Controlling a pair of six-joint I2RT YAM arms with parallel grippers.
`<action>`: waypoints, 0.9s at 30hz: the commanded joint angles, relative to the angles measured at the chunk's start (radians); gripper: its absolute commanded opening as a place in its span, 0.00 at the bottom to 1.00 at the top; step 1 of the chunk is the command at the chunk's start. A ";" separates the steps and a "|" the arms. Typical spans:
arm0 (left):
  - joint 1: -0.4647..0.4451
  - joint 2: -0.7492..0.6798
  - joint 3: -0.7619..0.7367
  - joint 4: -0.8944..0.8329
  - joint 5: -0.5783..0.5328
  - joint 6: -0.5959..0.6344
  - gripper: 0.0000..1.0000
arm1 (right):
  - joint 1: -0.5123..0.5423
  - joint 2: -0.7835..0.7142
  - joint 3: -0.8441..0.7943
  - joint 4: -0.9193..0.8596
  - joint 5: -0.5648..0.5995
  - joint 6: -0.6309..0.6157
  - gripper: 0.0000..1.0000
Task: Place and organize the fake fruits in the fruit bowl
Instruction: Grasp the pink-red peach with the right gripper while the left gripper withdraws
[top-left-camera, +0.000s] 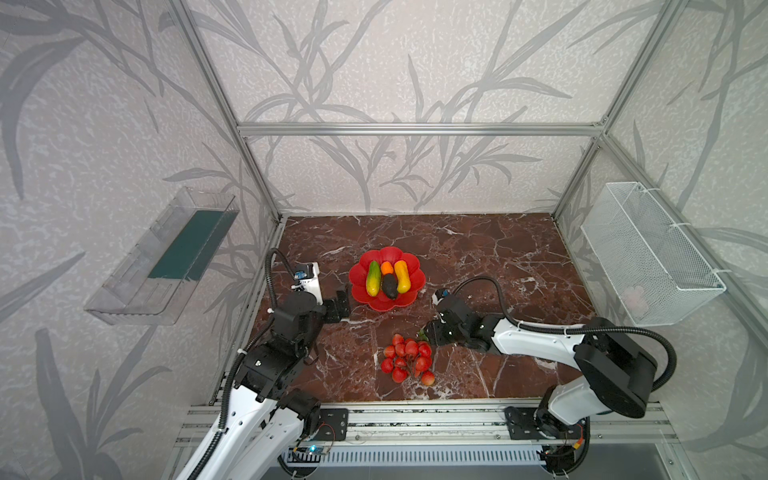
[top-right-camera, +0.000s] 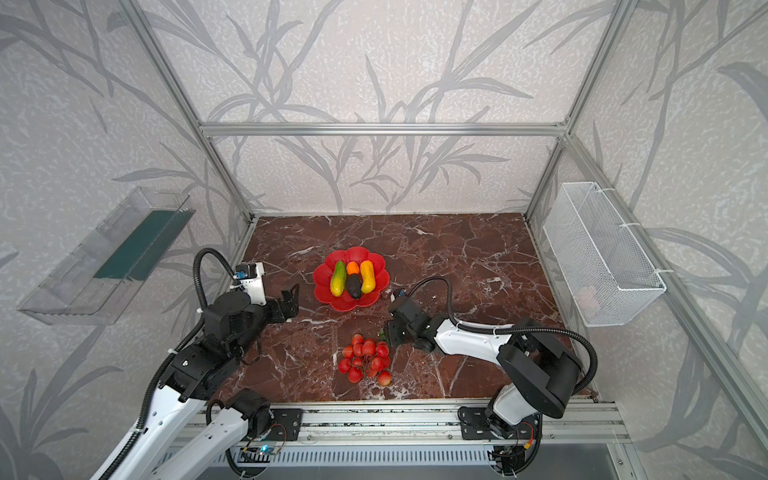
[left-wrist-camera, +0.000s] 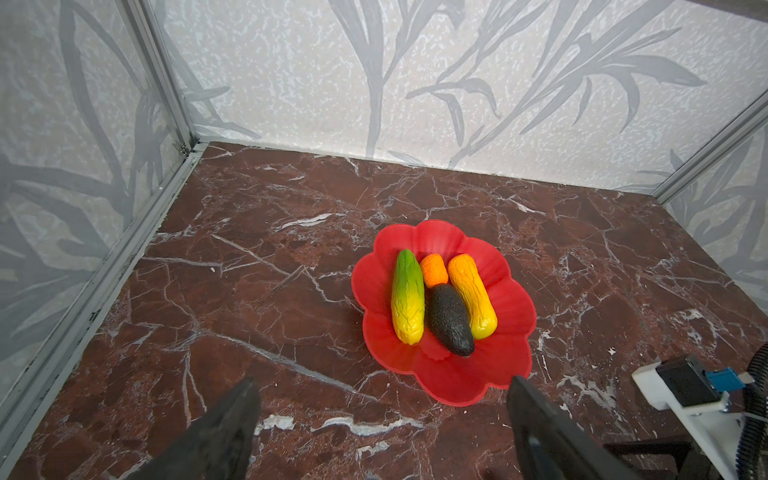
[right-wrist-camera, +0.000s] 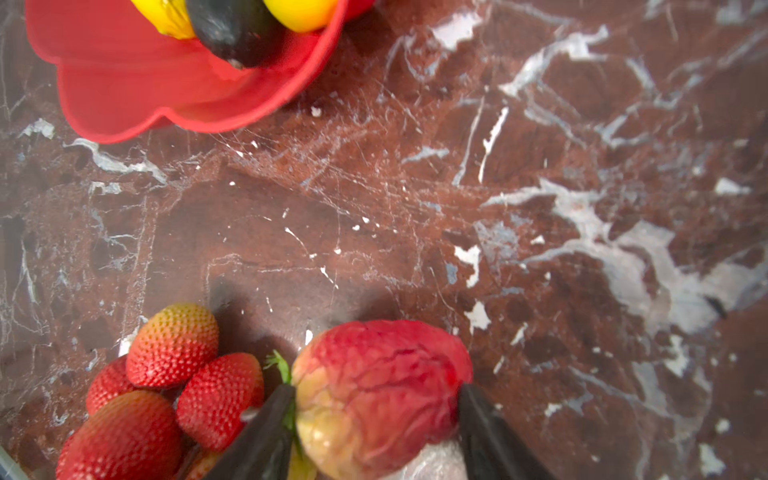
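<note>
1. Left edge of the frame: a clear plastic tray (top-left-camera: 166, 257) hangs on the patterned wall.
2. Lower left: the left gripper (top-left-camera: 338, 306) hovers just beside the left rim of the bowl, its jaws spread wide and holding nothing.
3. Centre: the red fruit bowl (top-left-camera: 376, 305) sits on the dark marble table (top-left-camera: 498, 257). Four pieces lie in it. From left to right they are the green-yellow cucumber-like piece (top-left-camera: 373, 278), the dark avocado (top-left-camera: 390, 286) with the small orange (top-left-camera: 387, 267) behind it, and the yellow-orange gourd-like piece (top-left-camera: 402, 276).
4. Lower centre: the bunch of red berries (top-left-camera: 407, 357) lies on the table, apart from the bowl.
5. Right of the bunch: the right gripper (top-left-camera: 431, 336) is low over the table. Its jaws press both sides of the red-yellow apple (right-wrist-camera: 374, 386), which is just beside the berries and outside the bowl.
6. Right edge: a white wire basket (top-left-camera: 648, 249) is fixed to the wall.
</note>
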 joint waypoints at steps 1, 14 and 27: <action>0.005 -0.022 -0.002 -0.051 -0.036 0.014 0.93 | 0.007 -0.009 -0.011 -0.005 0.038 0.032 0.51; 0.005 -0.103 -0.034 -0.096 -0.049 -0.004 0.93 | 0.003 -0.216 0.159 -0.190 0.172 -0.196 0.47; 0.005 -0.129 -0.045 -0.099 -0.046 -0.016 0.93 | 0.002 -0.090 0.159 -0.308 0.112 -0.363 0.95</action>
